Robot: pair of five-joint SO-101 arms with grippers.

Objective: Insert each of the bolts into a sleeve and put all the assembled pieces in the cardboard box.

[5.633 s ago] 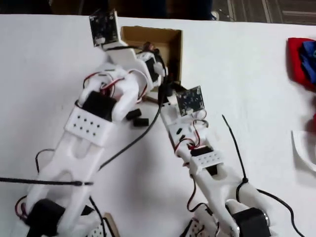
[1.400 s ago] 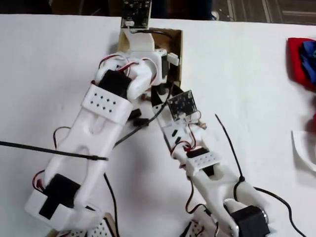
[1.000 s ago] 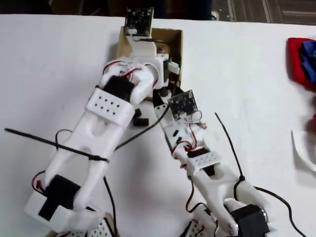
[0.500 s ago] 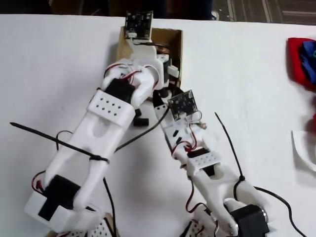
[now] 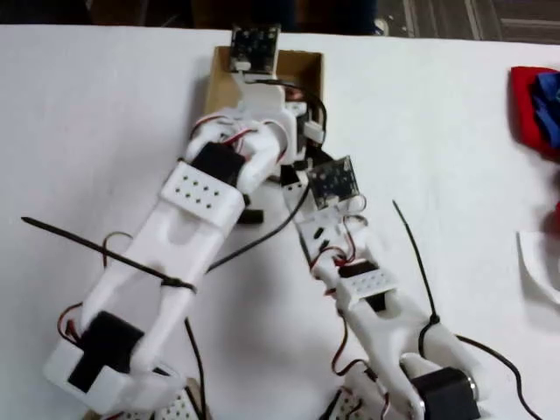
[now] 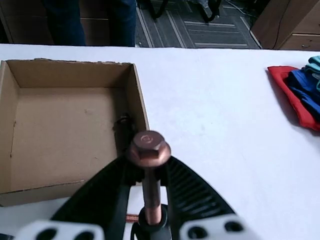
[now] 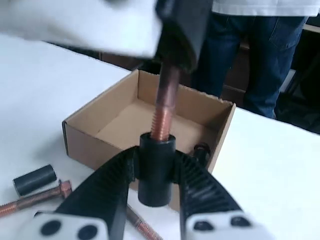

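Note:
My left gripper (image 6: 148,167) is shut on a copper bolt (image 6: 148,146), gripping its shaft just under the hex head. The bolt's threaded tip (image 7: 161,125) sits in the top of a black sleeve (image 7: 155,175), which my right gripper (image 7: 156,162) is shut on and holds upright. Both grippers meet just in front of the cardboard box (image 5: 227,79), near its front right corner. One assembled piece (image 7: 201,149) lies inside the box (image 6: 65,125) against a wall. Two loose sleeves (image 7: 34,179) and two loose bolts (image 7: 30,201) (image 7: 142,225) lie on the table.
The white table (image 5: 437,131) carries a red and blue cloth (image 5: 534,101) at the far right and a white curved object (image 5: 535,267) near the right edge. A black sleeve (image 5: 252,216) lies beside the left arm. Cables and zip ties trail off both arms.
The left arm has swung right from beside the box, bringing its bolt over the sleeve in the right gripper. The right arm shifted slightly.

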